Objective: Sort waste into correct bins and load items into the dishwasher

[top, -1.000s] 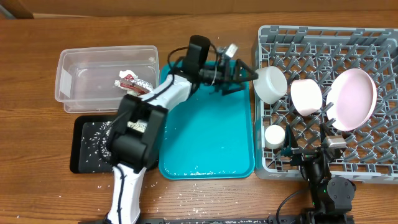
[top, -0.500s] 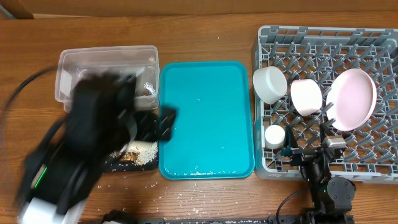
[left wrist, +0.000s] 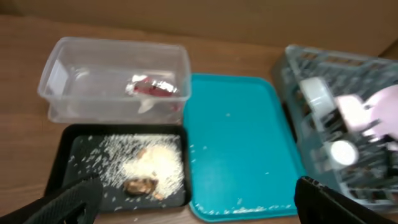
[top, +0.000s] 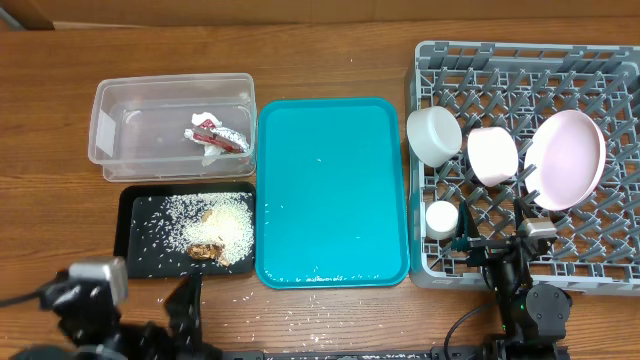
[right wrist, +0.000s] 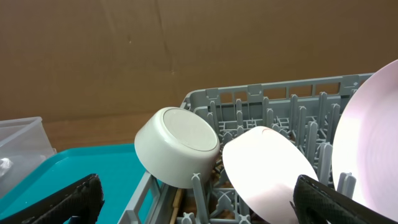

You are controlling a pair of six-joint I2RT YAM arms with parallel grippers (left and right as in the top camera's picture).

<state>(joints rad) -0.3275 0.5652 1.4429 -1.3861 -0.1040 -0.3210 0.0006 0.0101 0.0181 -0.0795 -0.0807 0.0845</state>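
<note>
The clear tub (top: 130, 150) holds the red-and-silver wrapper (top: 216, 132) and white tissue (top: 213, 152). The black tray (top: 140, 255) holds rice (top: 225, 222) and brown scraps (top: 207, 249). In the grey dish rack (top: 600, 60) stand the grey-white bowl (top: 433, 136), pink bowl (top: 493, 155), plate (top: 567, 160) and small white cup (top: 440, 217). My left gripper (top: 125, 308) is open and empty at the front left edge, and in its wrist view (left wrist: 199, 205) it looks over both bins. My right gripper (top: 503, 243) is open and empty at the rack's front edge (right wrist: 199, 208).
The teal tray (top: 333, 190) lies between the bins and the rack, with a few rice grains on it. Loose grains are scattered on the wooden table (top: 330, 300) in front of it. A brown cardboard wall (right wrist: 186, 43) stands behind the table.
My left arm has pulled back fast from beside the grey-white bowl, over the bins, to the front left edge. The right arm has not moved.
</note>
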